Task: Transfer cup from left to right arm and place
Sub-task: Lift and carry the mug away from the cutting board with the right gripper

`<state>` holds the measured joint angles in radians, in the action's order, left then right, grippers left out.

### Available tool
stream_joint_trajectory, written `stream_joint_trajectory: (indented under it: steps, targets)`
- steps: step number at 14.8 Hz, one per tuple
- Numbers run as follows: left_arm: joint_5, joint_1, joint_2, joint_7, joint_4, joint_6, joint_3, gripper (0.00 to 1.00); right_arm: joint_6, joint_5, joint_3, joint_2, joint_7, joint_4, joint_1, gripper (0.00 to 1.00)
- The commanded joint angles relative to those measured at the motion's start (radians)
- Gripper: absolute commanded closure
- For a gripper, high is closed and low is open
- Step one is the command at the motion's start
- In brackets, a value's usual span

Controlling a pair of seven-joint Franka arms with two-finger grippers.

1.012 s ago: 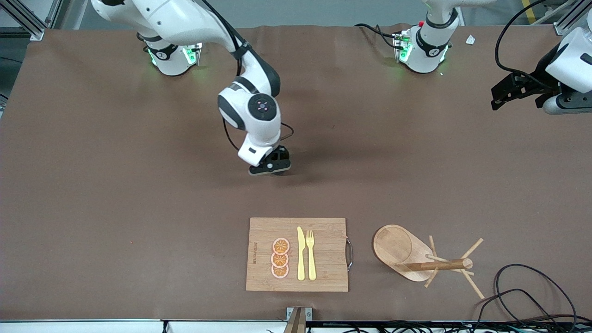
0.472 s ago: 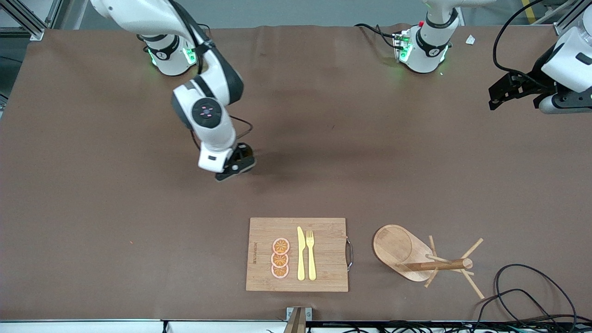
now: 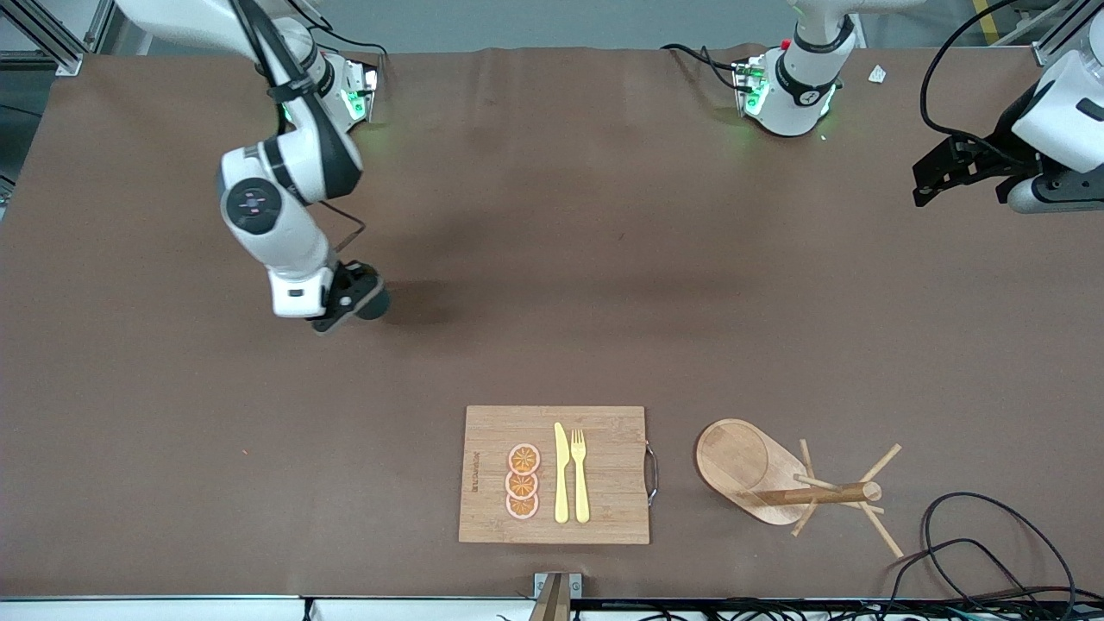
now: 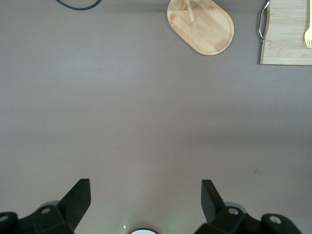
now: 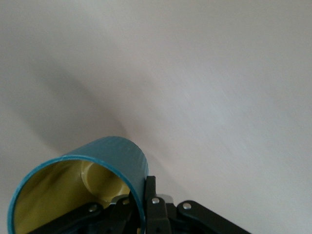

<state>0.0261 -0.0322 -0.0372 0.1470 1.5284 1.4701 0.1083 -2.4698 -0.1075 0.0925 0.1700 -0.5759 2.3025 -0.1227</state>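
Your right gripper (image 3: 355, 304) had its fingers clamped on the glossy teal cup (image 5: 105, 168) rim, above the brown worktop (image 3: 604, 259), left gripper (image 4: 145, 204) waited, fingers spread wide, empty.

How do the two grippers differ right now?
The right gripper is shut on the cup, pinching its rim; the left gripper is open and holds nothing. The right gripper is over bare table toward the right arm's end; the left gripper waits at the left arm's end. Both are black two-finger grippers.
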Motion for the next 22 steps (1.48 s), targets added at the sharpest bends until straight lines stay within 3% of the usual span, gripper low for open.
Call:
stream_joint_trajectory:
  steps: [1,5,11,15,18,20,22]
  targets:
    - [0.012,0.005,-0.001,-0.007,-0.008,0.006,0.004,0.00,-0.041,0.012,0.018,-0.053,-0.223,0.092,0.132,1.00]
    - [0.011,0.003,-0.004,0.000,-0.007,0.004,0.004,0.00,-0.135,0.012,0.016,-0.072,-0.431,0.169,0.222,1.00]
    - [0.012,0.003,-0.006,0.000,-0.008,0.004,0.004,0.00,-0.141,0.012,0.016,-0.070,-0.720,0.169,0.248,1.00]
    - [0.017,0.005,-0.006,-0.001,-0.010,0.004,0.004,0.00,-0.146,0.015,0.021,-0.066,-0.895,0.169,0.377,1.00]
    - [0.017,0.005,-0.007,-0.007,-0.010,0.004,0.002,0.00,-0.155,0.025,0.024,-0.060,-0.941,0.173,0.413,1.00]
    - [0.017,0.005,-0.007,-0.006,-0.010,0.004,0.002,0.00,-0.155,0.083,0.026,-0.060,-0.961,0.187,0.408,1.00]
    - [0.017,0.003,-0.007,0.000,-0.010,0.004,0.004,0.00,-0.155,0.199,0.026,-0.060,-1.034,0.190,0.378,1.00]
